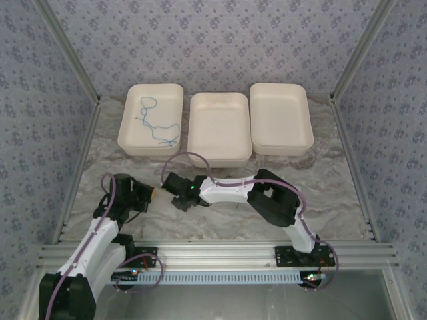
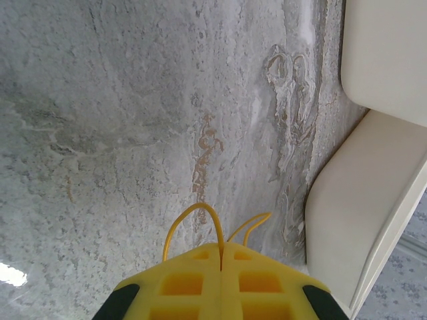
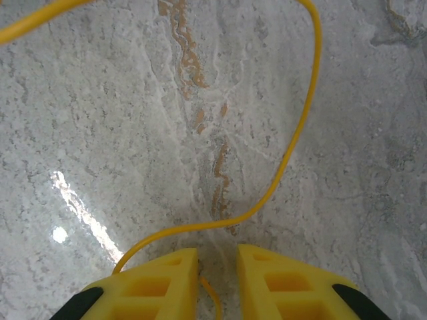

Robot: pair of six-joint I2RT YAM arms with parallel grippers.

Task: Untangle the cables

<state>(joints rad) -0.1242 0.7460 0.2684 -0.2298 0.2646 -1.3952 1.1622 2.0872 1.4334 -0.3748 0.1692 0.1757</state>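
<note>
From the overhead camera I see the blue cable (image 1: 155, 123) lying loosely curled inside the left tray (image 1: 127, 133) at the back of the bench (image 1: 320, 193); the left end effector (image 1: 148, 193) and the right end effector (image 1: 180, 200) sit close together over the near-left part of the bench, in front of the trays; any strand between them is too thin for me to make out here.

On the left wrist camera, the left end effector (image 2: 221, 252) is fully closed, its pads pressed together on the yellow cable (image 2: 192, 211); two small loops arch out of the seam; I judge the cord light and limp with a little spring, and thin enough to slip through a slack pinch.

On the right wrist camera, the right end effector (image 3: 217, 257) has its jaws a narrow gap apart, gripping nothing that I can confirm; the yellow cable (image 3: 293, 153) sweeps in a wide curve across the bench just ahead of the pads, and a short bit shows low in the gap; I would pinch a single free run, away from any crossing, and pull gently.
</note>
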